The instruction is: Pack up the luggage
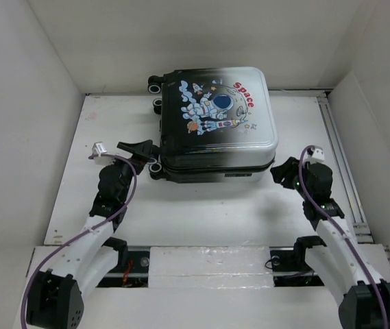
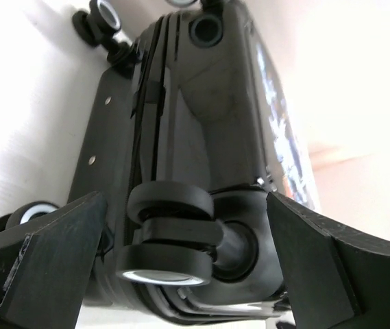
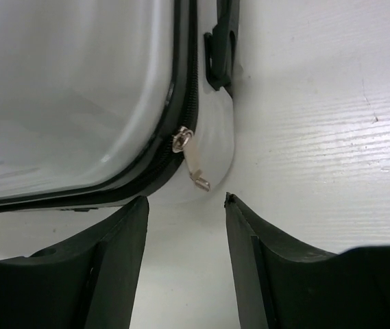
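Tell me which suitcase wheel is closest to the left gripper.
The black wheel at the luggage's near-left corner, framed between the left gripper's open fingers in the wrist view. The other wheels sit off to one side or at the far end.

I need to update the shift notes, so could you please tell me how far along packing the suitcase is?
Done: the suitcase lies shut and flat on the table. In hand: nothing is gripped; the left gripper stands open around a corner wheel, the right gripper open just short of the zip pulls. Left: perhaps finishing the zip; whether it is fully closed cannot be seen.
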`<state>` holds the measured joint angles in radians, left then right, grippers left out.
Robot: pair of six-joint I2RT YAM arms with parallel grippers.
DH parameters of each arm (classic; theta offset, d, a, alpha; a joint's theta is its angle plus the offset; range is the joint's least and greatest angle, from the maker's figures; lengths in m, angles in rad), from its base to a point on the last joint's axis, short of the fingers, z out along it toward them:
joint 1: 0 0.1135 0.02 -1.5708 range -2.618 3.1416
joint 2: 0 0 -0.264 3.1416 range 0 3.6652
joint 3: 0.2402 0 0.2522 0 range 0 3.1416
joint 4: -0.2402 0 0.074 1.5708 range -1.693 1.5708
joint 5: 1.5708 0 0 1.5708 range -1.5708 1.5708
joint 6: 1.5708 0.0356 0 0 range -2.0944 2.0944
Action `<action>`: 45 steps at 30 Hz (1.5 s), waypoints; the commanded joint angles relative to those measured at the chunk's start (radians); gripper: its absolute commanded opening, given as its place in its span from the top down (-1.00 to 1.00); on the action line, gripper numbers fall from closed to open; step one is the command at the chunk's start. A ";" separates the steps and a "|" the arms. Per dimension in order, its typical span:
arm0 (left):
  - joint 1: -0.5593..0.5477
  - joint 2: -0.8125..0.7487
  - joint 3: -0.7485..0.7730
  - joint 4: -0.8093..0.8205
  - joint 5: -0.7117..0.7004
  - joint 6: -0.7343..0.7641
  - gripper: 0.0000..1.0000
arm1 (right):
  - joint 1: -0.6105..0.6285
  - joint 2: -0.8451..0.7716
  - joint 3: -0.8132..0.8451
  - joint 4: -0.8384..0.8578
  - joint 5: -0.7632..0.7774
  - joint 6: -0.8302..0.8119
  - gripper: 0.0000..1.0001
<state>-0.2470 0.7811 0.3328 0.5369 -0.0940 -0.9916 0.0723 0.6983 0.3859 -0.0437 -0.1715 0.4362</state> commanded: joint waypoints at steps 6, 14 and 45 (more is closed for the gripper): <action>-0.001 0.099 -0.012 0.021 0.126 0.034 -1.00 | -0.005 0.142 -0.024 0.234 0.041 -0.011 -0.02; -0.001 0.081 -0.044 0.058 0.162 0.034 -1.00 | -0.025 0.303 -0.026 0.432 -0.062 -0.031 0.09; -0.037 0.169 -0.106 0.342 0.085 -0.318 -0.85 | -0.016 0.362 0.008 0.561 -0.243 -0.031 0.25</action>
<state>-0.2752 1.0000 0.2409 0.8425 0.0231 -1.2411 0.0254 1.0794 0.3637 0.3855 -0.2451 0.3767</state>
